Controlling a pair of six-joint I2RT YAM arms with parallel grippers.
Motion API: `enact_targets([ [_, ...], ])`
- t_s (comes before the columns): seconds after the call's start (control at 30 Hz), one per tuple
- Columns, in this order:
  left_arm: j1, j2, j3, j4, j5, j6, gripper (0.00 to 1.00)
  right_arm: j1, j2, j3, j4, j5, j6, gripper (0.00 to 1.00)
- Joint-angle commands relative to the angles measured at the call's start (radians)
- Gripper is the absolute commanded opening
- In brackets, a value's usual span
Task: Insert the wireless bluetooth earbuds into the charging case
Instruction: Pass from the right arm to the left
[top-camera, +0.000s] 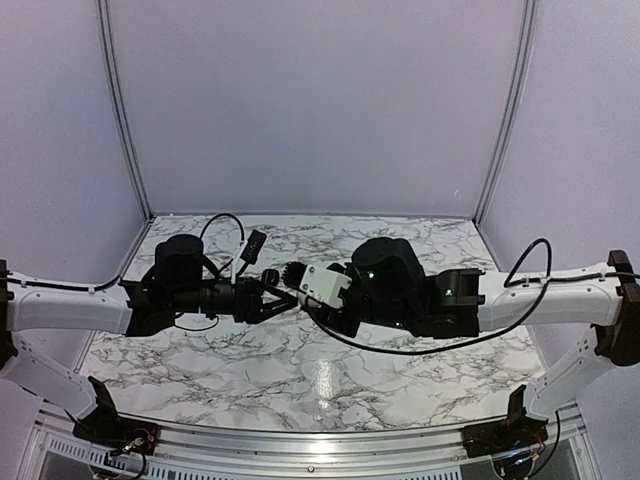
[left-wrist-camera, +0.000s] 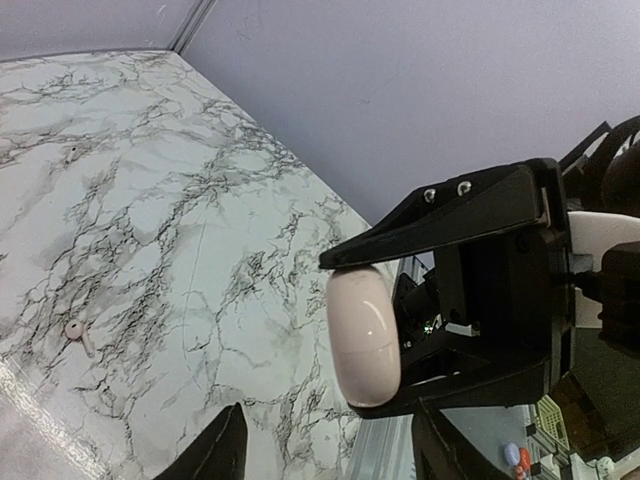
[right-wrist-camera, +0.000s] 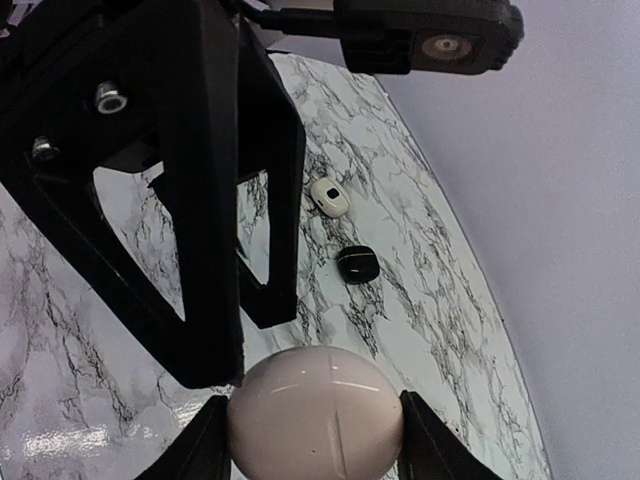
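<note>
Closest to the right wrist lens sits the charging case (right-wrist-camera: 315, 415), a glossy, pinkish-white pebble with a fine seam across its face and its lid shut. It is pinched by the right gripper (right-wrist-camera: 312, 432) and held above the marble table (left-wrist-camera: 150, 200). Its long axis runs from one right finger to the other, so they press on its two rounded ends. The left wrist view shows the case side-on as a tall oval, while the right wrist view shows it nearly round. The left gripper (left-wrist-camera: 330, 448) faces the case with fingers spread; whether a tip touches it I cannot tell. Only the left wrist view shows a white earbud (left-wrist-camera: 78, 336), head and short stem just visible, lying on the marble well apart from the case. Only the right wrist view shows a small white item (right-wrist-camera: 329, 196) and a small black one (right-wrist-camera: 357, 264) beyond the case. In the top view the case is hidden between the arms.
</note>
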Motion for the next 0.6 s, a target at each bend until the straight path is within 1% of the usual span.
enact_targets([
  [0.0,-0.023,0.001,0.009,0.106,0.027,-0.010,0.58,0.014,0.011,0.046,0.022,0.013,-0.008,0.44],
  [0.13,-0.033,0.008,0.012,0.127,0.030,-0.016,0.57,0.023,0.013,0.048,0.032,0.011,-0.013,0.44],
  [0.57,-0.040,0.038,0.018,0.149,0.014,-0.026,0.42,0.048,0.030,0.072,0.050,0.035,-0.027,0.44],
])
